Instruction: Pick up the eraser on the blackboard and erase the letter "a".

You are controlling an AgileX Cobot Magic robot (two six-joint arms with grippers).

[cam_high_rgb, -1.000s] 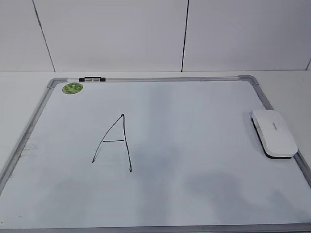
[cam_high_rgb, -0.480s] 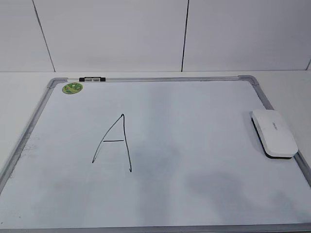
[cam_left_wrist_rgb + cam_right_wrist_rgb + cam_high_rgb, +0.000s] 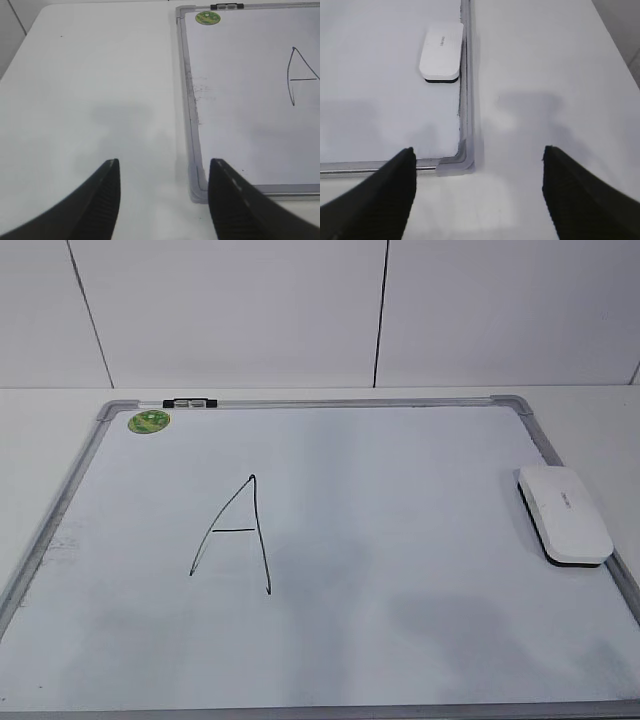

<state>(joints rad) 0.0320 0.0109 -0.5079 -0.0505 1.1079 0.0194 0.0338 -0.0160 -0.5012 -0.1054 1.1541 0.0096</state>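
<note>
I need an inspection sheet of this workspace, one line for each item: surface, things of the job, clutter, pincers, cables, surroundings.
Surface: white table, bare where it shows beside the board.
Board: blackboard, white with a grey frame, lies flat on the table; faint smudges near its left edge.
Eraser: eraser lies on the board at the right frame, white side up, untouched.
Letter: the letter "a", drawn as an angular capital in black marker, left of centre, complete.
Clutter: green round sticker and a small black clip on the top frame.
Pincers: left pincer open above the board's near left corner; right pincer open above the near right corner; both empty.
Cables: nothing seen.
Surroundings: white panelled wall behind.
</note>
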